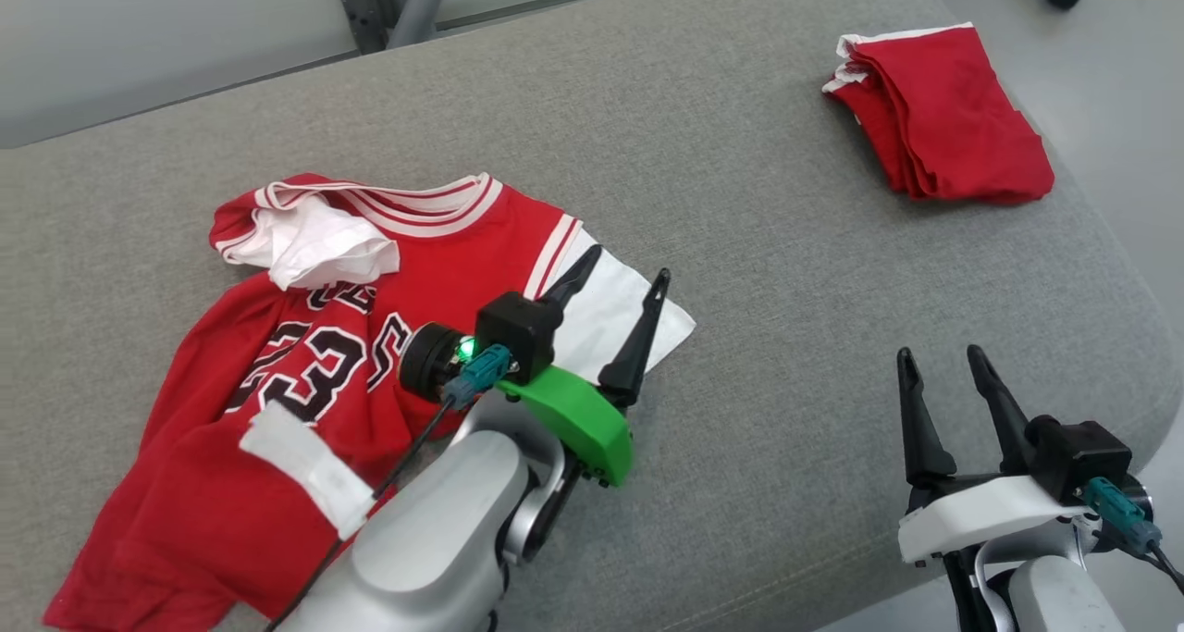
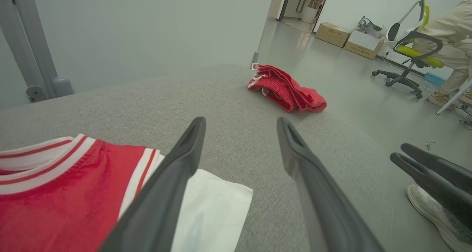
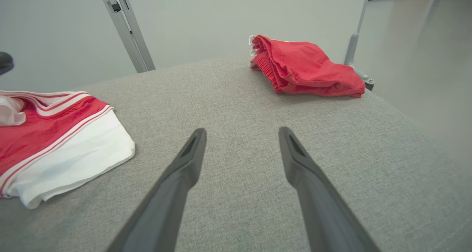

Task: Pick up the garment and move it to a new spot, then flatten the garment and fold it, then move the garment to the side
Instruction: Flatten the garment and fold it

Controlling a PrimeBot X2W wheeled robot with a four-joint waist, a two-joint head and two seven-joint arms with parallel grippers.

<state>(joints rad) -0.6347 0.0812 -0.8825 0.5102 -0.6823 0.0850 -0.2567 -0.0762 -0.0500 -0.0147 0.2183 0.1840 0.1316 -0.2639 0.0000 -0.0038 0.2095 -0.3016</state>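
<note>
Progress check, biggest stuff first. Grey padded surface (image 1: 758,179), nothing fancy. On its left half, jersey (image 1: 462,243): red, white trim, number on the front, spread out roughly but nowhere near flat. Bunched at the lower end, white lining flipped out near the collar, white panel sticking out on the right side. Not folded at all. Looks still unfolded at its spot, so probably fair to call the pick-up-and-move part not done, though can't confirm from this alone. Far right corner: folded red bundle (image 1: 943,114), well apart from the jersey, likely a separate piece already dealt with.

Left end effector (image 1: 627,264) over that white panel, fingers spread wide, nothing between them. Not touching the cloth, held above it. Right end effector (image 1: 940,353) low near the right edge, also spread wide, empty, over bare surface, well clear of both garments.

So, judging by the lie of things: flattening not really done, fold not done, move to the side not done. Most of the job left. Next up, at a guess: tugging out the shoulders and hem to smooth the wrinkles.
</note>
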